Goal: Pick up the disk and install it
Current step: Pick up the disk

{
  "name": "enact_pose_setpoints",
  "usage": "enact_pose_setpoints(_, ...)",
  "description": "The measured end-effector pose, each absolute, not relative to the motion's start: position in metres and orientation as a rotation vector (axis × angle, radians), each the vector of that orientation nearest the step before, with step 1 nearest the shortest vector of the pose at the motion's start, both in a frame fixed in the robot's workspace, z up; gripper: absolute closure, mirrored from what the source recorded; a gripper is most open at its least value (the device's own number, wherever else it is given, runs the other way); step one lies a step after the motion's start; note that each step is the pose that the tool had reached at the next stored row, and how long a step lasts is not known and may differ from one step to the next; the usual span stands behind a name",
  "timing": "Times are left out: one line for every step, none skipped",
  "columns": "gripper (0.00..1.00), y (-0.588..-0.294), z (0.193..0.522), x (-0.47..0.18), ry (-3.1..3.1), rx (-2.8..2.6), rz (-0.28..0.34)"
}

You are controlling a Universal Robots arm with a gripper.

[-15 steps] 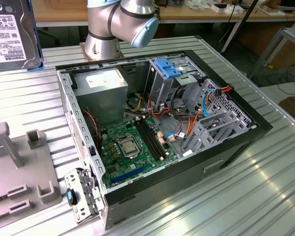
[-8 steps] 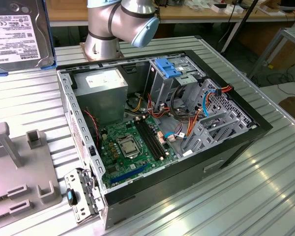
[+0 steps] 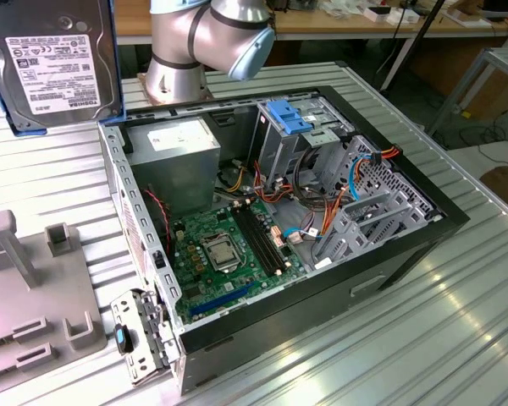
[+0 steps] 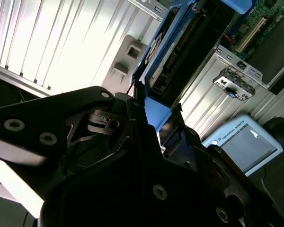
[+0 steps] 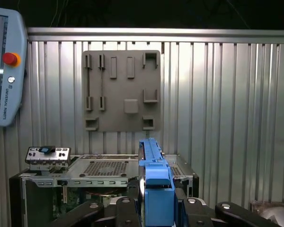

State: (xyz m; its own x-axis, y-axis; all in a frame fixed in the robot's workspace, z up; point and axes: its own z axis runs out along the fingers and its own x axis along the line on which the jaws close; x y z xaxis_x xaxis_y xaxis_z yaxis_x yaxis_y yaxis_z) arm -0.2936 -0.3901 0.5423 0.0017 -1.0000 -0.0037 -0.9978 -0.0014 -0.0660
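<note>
The disk (image 3: 55, 59) hangs in the air at the exterior view's left, above the ribbed metal table (image 3: 457, 338), beyond the rear corner of the open PC case (image 3: 389, 279). Its top and one side are cut off by the picture's edge. The arm (image 3: 207, 42) is also cut off at the top, w/ just a grey joint and pale blue cap in view.

In the second wrist view the black gripper (image 4: 156, 125) body covers the disk's near end, and the rest (image 4: 180, 52) runs away from it, blue-framed. In the first wrist view the disk (image 5: 151, 175) is edge-on, so both flat faces are hidden. The gripper (image 5: 156, 203) is clamped on the blue end, w/ a finger (image 5: 128, 208) pressed to each side.

Orientation: in the exterior view the disk stands upright, labelled face toward the camera, long axis approx. vertical w/ a slight tilt. In both wrist views the long axis points straight out from the gripper, thin edge first.

The case lies on its side, lid off, w/ the green motherboard (image 3: 229, 254) exposed. A grey fixture plate (image 3: 34, 313) sits beside it on the table. A teach pendant (image 5: 4, 66) lies near the table's edge, partly cropped.
</note>
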Motion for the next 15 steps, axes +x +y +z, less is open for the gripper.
enact_pose_setpoints(0.63,-0.39,0.542,-0.291,2.184,-2.188,-0.068)
enact_pose_setpoints(0.63,-0.39,0.542,-0.285,2.184,-2.188,-0.068)
enact_pose_setpoints(0.63,-0.39,0.542,-0.281,2.184,-2.188,-0.068)
enact_pose_setpoints(0.63,-0.39,0.542,-0.276,2.184,-2.188,-0.068)
enact_pose_setpoints(0.63,-0.39,0.542,-0.272,2.184,-2.188,-0.068)
enact_pose_setpoints(0.63,-0.39,0.542,-0.268,2.184,-2.188,-0.068)
enact_pose_setpoints(0.63,-0.39,0.542,-0.263,2.184,-2.188,-0.068)
enact_pose_setpoints(0.63,-0.39,0.542,-0.258,2.184,-2.188,-0.068)
enact_pose_setpoints(0.63,-0.39,0.542,-0.254,2.184,-2.188,-0.068)
enact_pose_setpoints(0.63,-0.39,0.542,-0.246,2.184,-2.188,-0.068)
enact_pose_setpoints(0.63,-0.39,0.542,-0.24,2.184,-2.188,-0.068)
enact_pose_setpoints(0.63,-0.39,0.542,-0.235,2.184,-2.188,-0.068)
enact_pose_setpoints(0.63,-0.39,0.542,-0.23,2.184,-2.188,-0.068)
enact_pose_setpoints(0.63,-0.39,0.542,-0.226,2.184,-2.188,-0.068)
enact_pose_setpoints(0.63,-0.39,0.541,-0.219,2.184,-2.188,-0.068)
